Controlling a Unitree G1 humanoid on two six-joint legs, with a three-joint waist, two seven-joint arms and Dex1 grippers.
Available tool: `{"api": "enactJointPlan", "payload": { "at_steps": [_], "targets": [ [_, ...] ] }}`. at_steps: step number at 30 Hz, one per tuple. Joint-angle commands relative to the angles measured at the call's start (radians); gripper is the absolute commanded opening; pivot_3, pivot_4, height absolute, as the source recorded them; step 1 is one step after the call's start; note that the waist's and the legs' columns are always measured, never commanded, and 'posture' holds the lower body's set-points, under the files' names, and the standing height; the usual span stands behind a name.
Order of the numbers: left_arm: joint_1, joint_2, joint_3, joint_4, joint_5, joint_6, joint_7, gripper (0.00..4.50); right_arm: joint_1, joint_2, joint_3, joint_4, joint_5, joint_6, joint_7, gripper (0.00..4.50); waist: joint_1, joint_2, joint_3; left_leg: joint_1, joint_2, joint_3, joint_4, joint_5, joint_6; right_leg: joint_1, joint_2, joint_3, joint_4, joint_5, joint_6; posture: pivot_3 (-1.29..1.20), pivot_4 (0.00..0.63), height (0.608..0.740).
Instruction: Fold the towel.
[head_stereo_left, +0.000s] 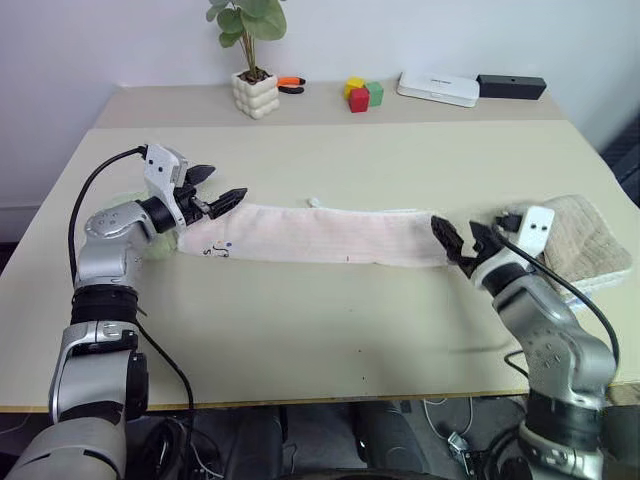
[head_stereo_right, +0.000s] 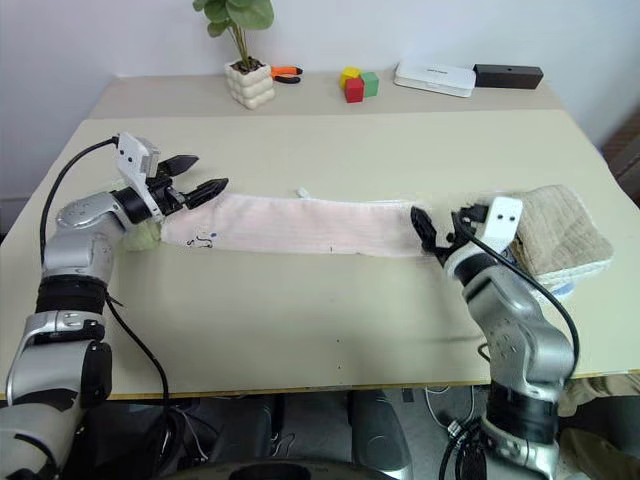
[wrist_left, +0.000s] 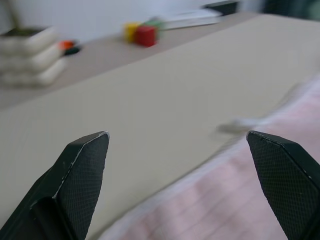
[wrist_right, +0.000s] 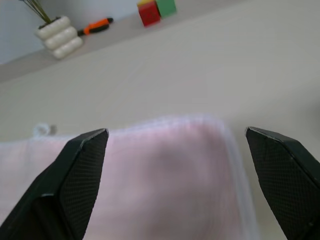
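R gripper (head_stereo_left: 462, 240) at towel's right end, fingers spread wide, empty. L gripper (head_stereo_left: 215, 190) just above left end, also wide apart, nothing held. Towel (head_stereo_left: 320, 236) lies flat as long narrow strip across table (head_stereo_left: 330, 320), betw. both grippers. Beige towel (head_stereo_left: 585, 240) beside R arm.

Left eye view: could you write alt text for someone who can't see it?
A pale pink towel lies folded into a long strip across a beige table, with the left claw and right claw open at its two ends. A beige towel lies at right; a potted plant stands behind.
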Motion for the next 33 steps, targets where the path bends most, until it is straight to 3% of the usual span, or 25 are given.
{"api": "enactJointPlan", "payload": {
  "at_steps": [1, 7, 12, 21, 25, 31, 33],
  "targets": [
    [0.034, 0.048, -0.015, -0.116, -0.058, 0.040, -0.133, 4.50, 0.080, 0.022, -0.051, -0.136, 0.070, 0.060, -0.082, 4.45, -0.001, 0.000, 0.000, 0.000, 0.000, 0.000, 0.000, 0.000, 0.000, 0.000, 0.000, 0.000, 0.000, 0.000, 0.000, 0.00, 0.150, 0.740],
    [0.077, 0.082, -0.042, -0.196, -0.107, 0.130, -0.259, 4.50, 0.171, 0.120, 0.014, -0.148, 0.052, 0.054, -0.168, 4.45, -0.003, 0.000, 0.000, 0.002, 0.000, 0.001, -0.005, 0.000, 0.000, 0.000, 0.000, 0.001, -0.003, 0.000, 0.000, 0.00, 0.150, 0.740],
    [0.120, 0.107, -0.044, -0.327, -0.147, 0.210, -0.273, 4.50, 0.100, 0.245, 0.001, -0.052, 0.069, 0.011, -0.260, 4.45, -0.003, 0.000, -0.001, 0.002, 0.001, 0.001, -0.007, 0.000, 0.000, 0.000, 0.000, 0.001, -0.006, 0.000, -0.001, 0.00, 0.150, 0.740],
    [0.166, 0.124, -0.027, -0.401, -0.147, 0.231, -0.221, 4.50, -0.023, 0.270, 0.020, 0.141, 0.041, -0.062, -0.260, 4.45, -0.010, -0.002, -0.001, 0.005, 0.001, 0.002, -0.010, 0.000, 0.000, 0.001, 0.001, 0.002, -0.007, 0.000, -0.001, 0.00, 0.150, 0.740],
    [0.189, 0.127, -0.019, -0.407, -0.136, 0.219, -0.186, 4.50, -0.111, 0.300, -0.021, 0.238, 0.083, -0.104, -0.272, 3.20, -0.026, -0.003, -0.002, 0.006, 0.001, 0.002, -0.010, 0.000, 0.000, 0.001, 0.001, 0.002, -0.007, 0.000, -0.001, 0.00, 0.150, 0.740],
    [0.197, 0.119, -0.024, -0.409, -0.133, 0.197, -0.160, 4.50, -0.138, 0.288, -0.019, 0.251, 0.092, -0.111, -0.276, 0.08, -0.027, -0.003, -0.002, 0.006, 0.002, 0.002, -0.012, 0.000, 0.000, 0.001, 0.002, 0.002, -0.007, 0.000, -0.001, 0.00, 0.150, 0.740],
    [0.193, 0.114, -0.028, -0.402, -0.132, 0.188, -0.153, 4.50, -0.137, 0.273, -0.024, 0.242, 0.090, -0.110, -0.285, 0.03, -0.025, -0.003, -0.002, 0.006, 0.002, 0.002, -0.011, 0.000, 0.000, 0.001, 0.001, 0.002, -0.007, 0.000, -0.001, 0.00, 0.150, 0.740]
  ]
}}
